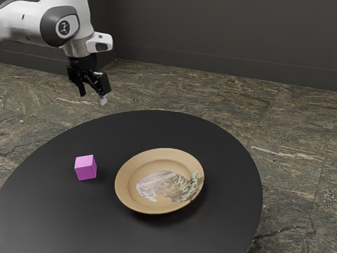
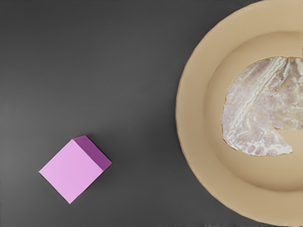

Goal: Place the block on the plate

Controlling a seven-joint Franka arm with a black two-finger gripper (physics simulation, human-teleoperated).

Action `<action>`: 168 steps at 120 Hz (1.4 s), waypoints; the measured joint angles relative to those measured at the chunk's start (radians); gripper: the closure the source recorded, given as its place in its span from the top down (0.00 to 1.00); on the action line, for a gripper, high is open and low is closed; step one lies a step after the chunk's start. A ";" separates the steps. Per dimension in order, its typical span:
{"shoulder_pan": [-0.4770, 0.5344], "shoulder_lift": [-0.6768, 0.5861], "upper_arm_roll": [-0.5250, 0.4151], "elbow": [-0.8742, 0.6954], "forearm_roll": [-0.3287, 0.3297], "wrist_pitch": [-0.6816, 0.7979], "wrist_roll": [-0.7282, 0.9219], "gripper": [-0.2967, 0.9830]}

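My black gripper (image 1: 92,97) hangs in the air at the exterior view's upper left, above the table's far edge, its two fingers spread with nothing between them. The pink-purple block (image 1: 85,167) rests on the black table, apart from the plate and on its exterior view's left side. A tan round plate (image 1: 126,179) with a marbled, patchy pattern in its middle lies on the same table. Below my hand, the wrist view has the block (image 2: 71,170), turned cornerwise, beside the plate (image 2: 194,113), with bare tabletop separating them.
The round black table (image 1: 221,147) carries both things, and its curved edge runs behind them. Around it lies a brown stone-patterned floor (image 1: 284,137), with a dark wall (image 1: 221,37) farther back.
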 joint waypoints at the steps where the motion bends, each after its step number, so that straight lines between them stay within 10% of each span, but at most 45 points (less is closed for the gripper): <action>1: 0.000 0.000 0.000 0.000 0.000 0.000 0.001 0.77; 168: 0.145 0.232 0.082 -0.418 -0.037 0.644 -0.802 0.77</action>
